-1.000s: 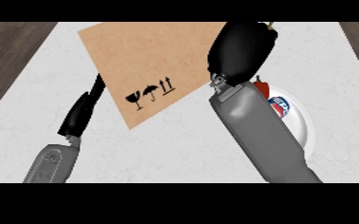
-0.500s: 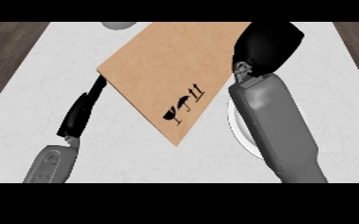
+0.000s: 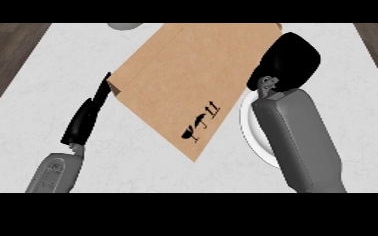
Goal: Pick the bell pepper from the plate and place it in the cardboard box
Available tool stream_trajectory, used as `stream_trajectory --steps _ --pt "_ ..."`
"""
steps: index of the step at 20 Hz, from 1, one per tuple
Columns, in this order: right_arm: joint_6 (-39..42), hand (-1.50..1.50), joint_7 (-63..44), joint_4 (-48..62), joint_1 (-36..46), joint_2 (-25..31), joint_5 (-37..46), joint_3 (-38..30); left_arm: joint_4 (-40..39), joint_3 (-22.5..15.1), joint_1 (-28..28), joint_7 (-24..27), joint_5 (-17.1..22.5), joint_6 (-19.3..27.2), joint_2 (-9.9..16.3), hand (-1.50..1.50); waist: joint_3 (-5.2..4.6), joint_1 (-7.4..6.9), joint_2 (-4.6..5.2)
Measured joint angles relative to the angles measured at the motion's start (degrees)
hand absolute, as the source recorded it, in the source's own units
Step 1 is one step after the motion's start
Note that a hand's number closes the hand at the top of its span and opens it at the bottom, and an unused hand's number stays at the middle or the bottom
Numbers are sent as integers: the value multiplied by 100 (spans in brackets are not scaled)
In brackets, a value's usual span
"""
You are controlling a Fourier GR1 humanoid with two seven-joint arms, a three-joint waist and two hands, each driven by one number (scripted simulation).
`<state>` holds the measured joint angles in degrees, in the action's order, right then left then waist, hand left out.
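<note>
The bell pepper cannot be located: it shows nowhere on the visible plate, and the right robot hand (image 3: 290, 60) may conceal it. That hand hangs over the cardboard box's right edge, seen from the back, so whether it is clenched or grasping anything cannot be told. The cardboard box (image 3: 193, 75) lies tilted on the white surface (image 3: 140, 165), printed symbols near its lower corner. The plate (image 3: 251, 130) lies beside it, partly under the right forearm. The left robot hand (image 3: 87, 117) is released, fingers straight, touching the box's left corner.
</note>
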<state>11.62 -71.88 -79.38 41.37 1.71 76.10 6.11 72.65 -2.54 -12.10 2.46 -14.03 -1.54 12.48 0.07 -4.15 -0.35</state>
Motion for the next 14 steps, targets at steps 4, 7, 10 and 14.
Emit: stream_trajectory --steps 4,7,10,14 --pt "-617 -150 45 -424 14 -20 202 257 -4 25 -31 13 -7 5 22 0 5 14 1" --pt "-1086 -150 89 -723 -7 -67 334 377 3 29 -31 56 13 -38 41 0 5 4 12" --pt "-1563 -150 136 -950 -56 -98 449 326 26 50 -44 48 35 -69 69 0 7 3 35" --pt "-2254 -150 244 -1305 -279 -121 681 185 29 76 -23 43 47 -56 67 0 10 76 53"
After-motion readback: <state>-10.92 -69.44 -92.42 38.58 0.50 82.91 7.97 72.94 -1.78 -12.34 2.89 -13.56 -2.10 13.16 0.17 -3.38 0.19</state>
